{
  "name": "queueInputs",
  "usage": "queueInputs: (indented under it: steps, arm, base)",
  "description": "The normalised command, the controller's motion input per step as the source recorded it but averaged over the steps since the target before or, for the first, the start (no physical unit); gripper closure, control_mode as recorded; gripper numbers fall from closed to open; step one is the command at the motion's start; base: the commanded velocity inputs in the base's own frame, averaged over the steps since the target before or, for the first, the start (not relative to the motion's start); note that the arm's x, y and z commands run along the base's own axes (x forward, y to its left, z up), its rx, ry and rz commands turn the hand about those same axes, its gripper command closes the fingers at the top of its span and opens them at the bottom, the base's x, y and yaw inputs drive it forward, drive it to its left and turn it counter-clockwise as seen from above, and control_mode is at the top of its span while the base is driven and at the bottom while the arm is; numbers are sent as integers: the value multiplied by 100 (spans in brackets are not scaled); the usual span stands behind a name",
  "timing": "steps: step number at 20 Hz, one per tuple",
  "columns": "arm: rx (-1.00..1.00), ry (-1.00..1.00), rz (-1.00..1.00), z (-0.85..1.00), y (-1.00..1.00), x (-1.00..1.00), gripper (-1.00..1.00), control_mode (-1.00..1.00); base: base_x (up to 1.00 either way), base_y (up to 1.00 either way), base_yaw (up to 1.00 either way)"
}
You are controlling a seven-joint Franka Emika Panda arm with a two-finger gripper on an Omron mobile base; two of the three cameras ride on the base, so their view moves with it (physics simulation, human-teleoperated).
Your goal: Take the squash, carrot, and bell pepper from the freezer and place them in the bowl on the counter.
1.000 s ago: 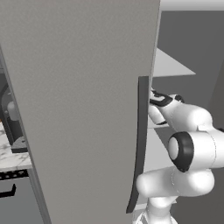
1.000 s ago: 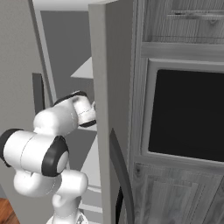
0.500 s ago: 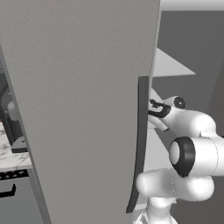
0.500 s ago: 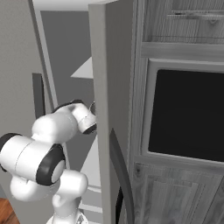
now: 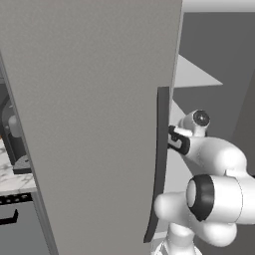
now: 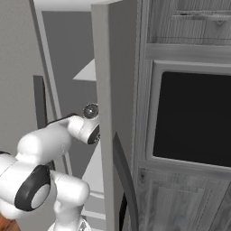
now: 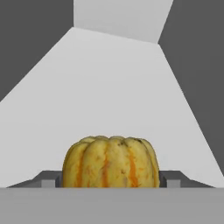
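Note:
The squash [image 7: 110,162], yellow with orange ribs, sits low in the hand view on the pale shelf [image 7: 113,87] inside the freezer. My gripper [image 7: 111,180] has one dark fingertip against each side of it, shut on the squash. In the left base view my arm [image 5: 209,149] reaches past the freezer's big grey door [image 5: 89,124] and its dark curved handle [image 5: 160,164] into the compartment. The right base view shows my wrist [image 6: 85,126] going in behind the other door's edge [image 6: 104,90]. The carrot, bell pepper and bowl are out of view. A strip of marble counter [image 5: 14,182] shows at far left.
The open grey doors stand close on both sides of my arm. Grey wood-grain cabinets with a black oven window [image 6: 194,117] stand right of the freezer. Dark items [image 5: 12,134] sit on the counter at far left.
My hand has sunk a little beside the door handle and my elbow has swung nearer the cameras. The jaws have kept the same width.

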Motion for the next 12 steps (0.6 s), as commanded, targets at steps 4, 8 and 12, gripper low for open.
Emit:
queueInputs:
  steps: [4,8,12]
  arm:
    - [0,7,-10,22,-14,-40,100,-100]
    - [0,6,-8,16,0,-55,100,-100]
    - [0,6,-5,20,0,-54,100,-100]
  base:
    - [0,0,0]
    - [0,0,0]
    - [0,0,0]
